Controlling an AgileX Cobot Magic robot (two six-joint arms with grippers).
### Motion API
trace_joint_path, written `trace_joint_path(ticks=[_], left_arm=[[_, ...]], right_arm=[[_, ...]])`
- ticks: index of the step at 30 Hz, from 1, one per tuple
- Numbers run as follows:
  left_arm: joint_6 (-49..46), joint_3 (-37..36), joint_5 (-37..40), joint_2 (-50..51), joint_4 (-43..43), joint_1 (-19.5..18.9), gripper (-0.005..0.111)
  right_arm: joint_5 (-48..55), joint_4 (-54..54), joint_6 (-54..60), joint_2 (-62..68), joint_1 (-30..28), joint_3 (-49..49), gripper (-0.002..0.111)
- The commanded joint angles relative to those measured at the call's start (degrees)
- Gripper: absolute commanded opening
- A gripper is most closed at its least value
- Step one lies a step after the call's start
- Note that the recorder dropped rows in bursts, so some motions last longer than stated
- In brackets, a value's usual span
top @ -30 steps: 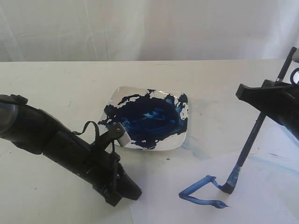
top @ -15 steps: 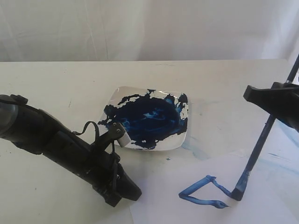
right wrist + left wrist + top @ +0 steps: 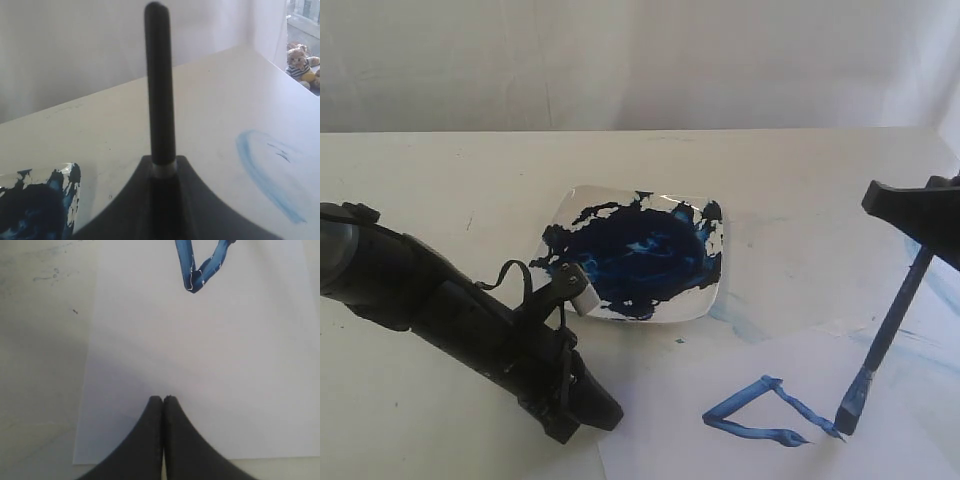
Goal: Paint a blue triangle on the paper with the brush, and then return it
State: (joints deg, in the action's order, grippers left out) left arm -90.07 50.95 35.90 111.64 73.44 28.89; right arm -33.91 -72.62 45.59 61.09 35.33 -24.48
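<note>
— What is held by the right gripper (image 3: 924,245)?
— A long black-handled paintbrush (image 3: 890,335) is clamped between its jaws. The handle is tilted, and its blue-stained bristles are set down on the plain white rectangular sheet of paper (image 3: 670,440) below the gripper.

— What is found at the bristles?
— The small dark-blue triangle outline (image 3: 738,400) is met at its nearest corner. Three glossy strokes can be seen. That last corner is judged still open, though it is partly hidden by the brush tip.

— And farther out?
— Beyond the triangle, a white square plate (image 3: 560,215) smeared with dark-blue paint is set on the cream table (image 3: 440,170). The left gripper (image 3: 163,399) is kept shut and empty over the paper's left edge.

— What is left?
— The painting is judged all but done. The brush has not yet been returned.
</note>
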Motion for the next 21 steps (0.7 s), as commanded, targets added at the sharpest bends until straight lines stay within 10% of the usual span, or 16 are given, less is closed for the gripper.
trace_joint_path(ticks=[1,13,21], left_arm=[[0.2,-0.2,1.1,-0.1,-0.2,0.4,0.000],[0.2,-0.2,1.1,-0.1,-0.2,0.4,0.000],[0.2,-0.2,1.1,-0.1,-0.2,0.4,0.000]], right_arm=[[-1.1,-0.3,0.7,-1.4,0.1,-0.1,0.000],[3.6,2.2,0.0,-4.5,0.1,-0.3,0.000],[13.1,22.5,-13.0,-4.4,0.1,-3.6,0.000]])
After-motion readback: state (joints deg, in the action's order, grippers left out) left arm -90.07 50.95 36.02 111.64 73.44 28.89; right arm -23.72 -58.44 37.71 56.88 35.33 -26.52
